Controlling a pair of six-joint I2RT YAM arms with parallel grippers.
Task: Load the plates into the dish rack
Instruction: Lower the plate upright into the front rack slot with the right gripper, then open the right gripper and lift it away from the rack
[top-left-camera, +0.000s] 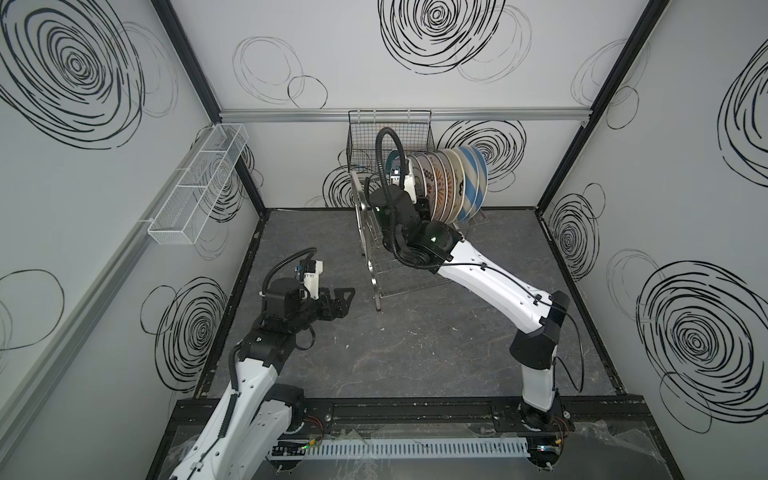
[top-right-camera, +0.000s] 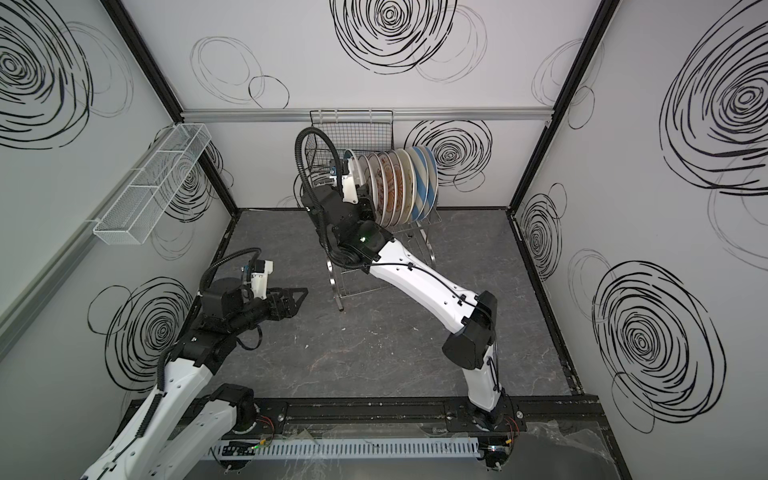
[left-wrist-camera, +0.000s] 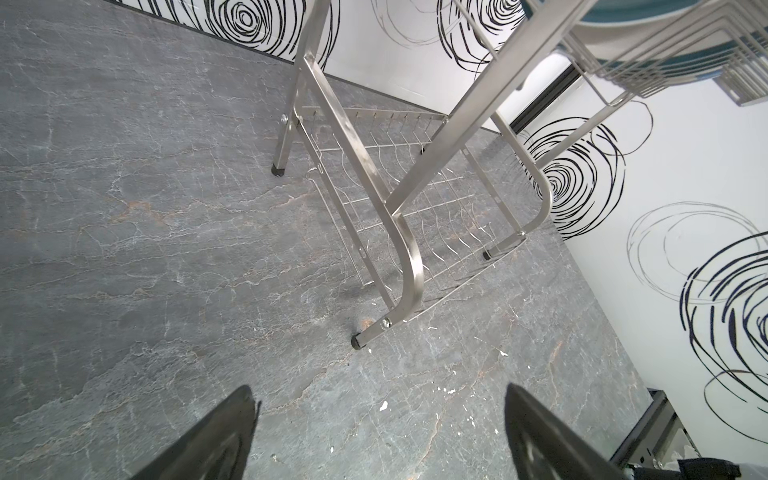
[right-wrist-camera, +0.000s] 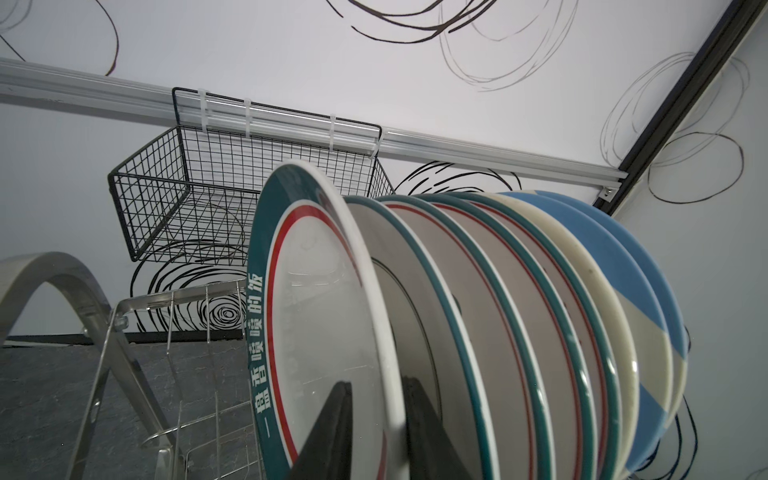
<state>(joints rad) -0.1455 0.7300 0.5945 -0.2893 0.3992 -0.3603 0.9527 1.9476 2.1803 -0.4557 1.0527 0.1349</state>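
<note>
Plates (top-left-camera: 451, 183) are found standing on edge in a row on the upper tier of the dish rack (left-wrist-camera: 409, 266). The teal-rimmed plate (right-wrist-camera: 316, 316) at the row's left end is straddled at its rim by the right gripper (right-wrist-camera: 376, 380); whether it is pinched or slack cannot be told. The left gripper (left-wrist-camera: 379, 388) is held spread and empty, well apart.

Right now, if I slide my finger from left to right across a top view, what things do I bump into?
The white mesh tray → left gripper → teal-rimmed plate → blue-white striped plate. I skipped the dish rack and black basket, since they overlap the plates.
</note>
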